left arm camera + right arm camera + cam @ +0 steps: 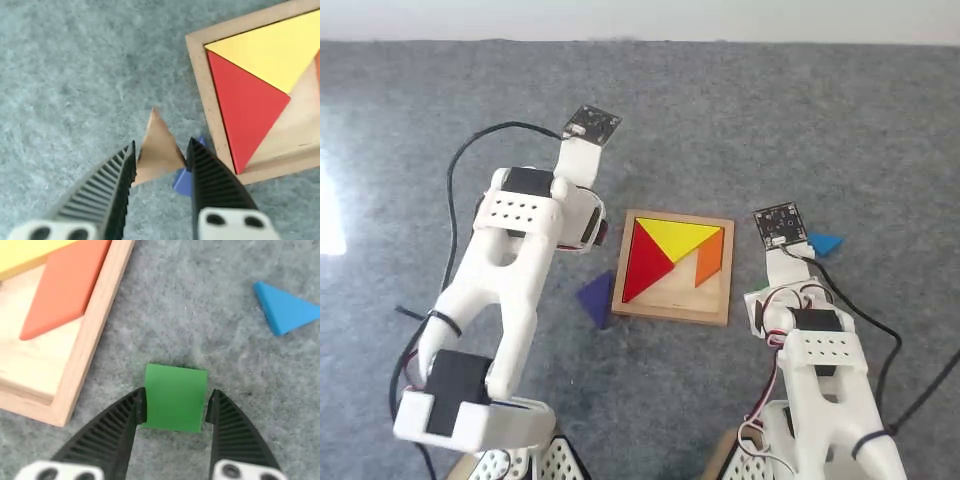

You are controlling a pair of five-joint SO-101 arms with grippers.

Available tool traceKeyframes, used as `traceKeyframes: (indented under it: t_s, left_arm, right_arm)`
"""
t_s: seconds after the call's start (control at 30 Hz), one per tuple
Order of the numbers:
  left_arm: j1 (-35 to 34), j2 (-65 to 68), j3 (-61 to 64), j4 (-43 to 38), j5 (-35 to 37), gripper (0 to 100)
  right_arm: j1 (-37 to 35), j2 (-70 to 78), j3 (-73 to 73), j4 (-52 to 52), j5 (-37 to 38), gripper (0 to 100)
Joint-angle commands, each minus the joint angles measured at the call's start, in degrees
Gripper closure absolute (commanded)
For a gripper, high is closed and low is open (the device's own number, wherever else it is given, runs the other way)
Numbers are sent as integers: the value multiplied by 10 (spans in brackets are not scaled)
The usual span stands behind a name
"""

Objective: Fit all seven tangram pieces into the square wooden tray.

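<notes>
Your right end effector [177, 396] stands open astride the green square [176, 390], likely light, stiff and slick, best pinched across parallel edges; your left end effector [161, 146] grips a tan triangle [157, 155].

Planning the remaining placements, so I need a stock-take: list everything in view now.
wooden tray: one, light wood, between the arms.
yellow triangle: one, in the tray, far edge.
red triangle: one, in the tray, left edge.
orange parallelogram: one, in the tray, right edge.
dark blue triangle: one, on the mat left of the tray; left wrist view shows a bare-wood triangular face there, a separate piece.
green square: one, on the mat right of the tray.
light blue triangle: one, on the mat farther right.
mat: one, grey.
left gripper: one, black, at the bare-wood triangular face.
right gripper: one, black, at the green square.
</notes>
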Motion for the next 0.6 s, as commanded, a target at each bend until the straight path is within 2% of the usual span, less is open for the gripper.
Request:
traceKeyframes:
  t_s: [0.0, 0.2, 0.43, 0.57]
  left_arm:
    - [-23, 16, -3, -19, 9, 814]
    - [-34, 49, -6, -40, 5, 813]
    - [58, 55, 0, -35, 22, 816]
    - [66, 107, -1, -47, 42, 816]
  right_arm:
    - [3, -18, -6, -10, -3, 797]
    - [3, -18, -5, -11, -3, 797]
    - [3, -18, -5, -11, -3, 797]
    - [3, -18, -5, -11, -3, 797]
